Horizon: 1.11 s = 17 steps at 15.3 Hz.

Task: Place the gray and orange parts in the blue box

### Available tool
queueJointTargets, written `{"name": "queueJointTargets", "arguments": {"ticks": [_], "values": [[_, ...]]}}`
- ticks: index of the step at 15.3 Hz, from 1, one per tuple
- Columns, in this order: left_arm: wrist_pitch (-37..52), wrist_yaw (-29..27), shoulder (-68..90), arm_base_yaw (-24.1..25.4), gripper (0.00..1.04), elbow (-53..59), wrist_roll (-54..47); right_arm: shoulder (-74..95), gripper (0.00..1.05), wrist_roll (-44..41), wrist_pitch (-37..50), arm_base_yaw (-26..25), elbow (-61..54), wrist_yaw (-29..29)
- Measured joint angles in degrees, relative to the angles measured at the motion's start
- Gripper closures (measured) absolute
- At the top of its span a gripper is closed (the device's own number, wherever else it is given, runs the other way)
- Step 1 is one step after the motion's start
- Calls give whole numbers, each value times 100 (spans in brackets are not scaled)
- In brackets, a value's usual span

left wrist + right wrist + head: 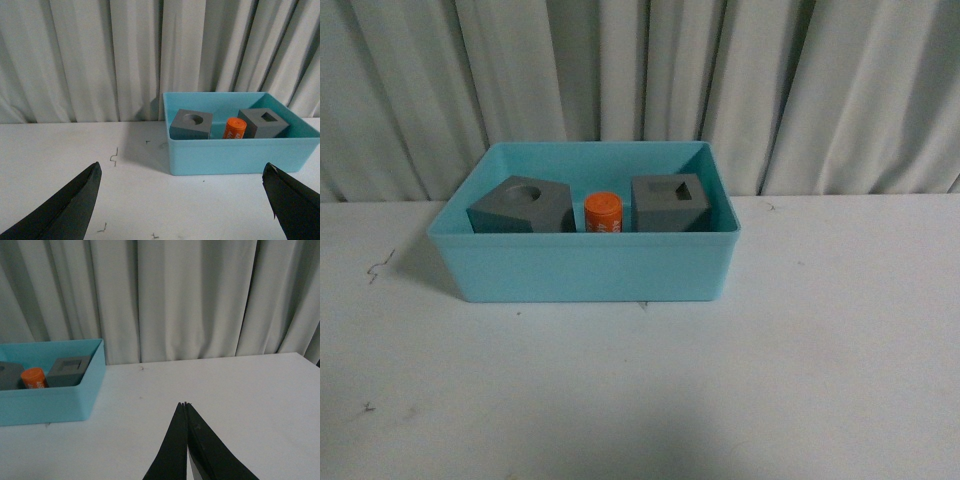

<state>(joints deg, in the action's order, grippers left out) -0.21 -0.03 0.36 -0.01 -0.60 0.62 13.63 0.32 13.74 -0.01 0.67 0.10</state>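
Observation:
The blue box [582, 268] stands on the white table against the curtain. Inside it sit the gray cube with the round recess [521, 205] at the left, the orange cylinder [603, 212] in the middle and the gray cube with the rectangular recess [669, 202] at the right. Neither arm shows in the front view. My left gripper [182, 172] is open and empty, well above the table, short of the box [240, 156]. My right gripper [185, 404] is shut and empty over bare table, to the right of the box [47, 405].
The white table [820, 380] carries small dark scuff marks [380, 266]. A pleated pale curtain [640, 80] hangs close behind the box.

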Motion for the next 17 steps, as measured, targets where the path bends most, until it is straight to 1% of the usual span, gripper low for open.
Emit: {"name": "queueJointTargets", "arguments": {"ticks": [5,6,7,14,15,17], "values": [[0,-2,0,0,7,0,0,-424,103,0,-470,0,0,0],[0,-2,0,0,7,0,0,-942,103,0,-1261,0,4,-13],[-2,2,0,0,7,0,0,-1355,103,-2,-1342,0,4,-9],[2,0,0,0,7,0,0,-1342,103,-4,-1392,0,4,-7],[2,0,0,0,7,0,0,-1342,93,-7,-1394,0,4,-7],[2,0,0,0,7,0,0,-1342,69,-7,-1392,0,4,-7]]}}
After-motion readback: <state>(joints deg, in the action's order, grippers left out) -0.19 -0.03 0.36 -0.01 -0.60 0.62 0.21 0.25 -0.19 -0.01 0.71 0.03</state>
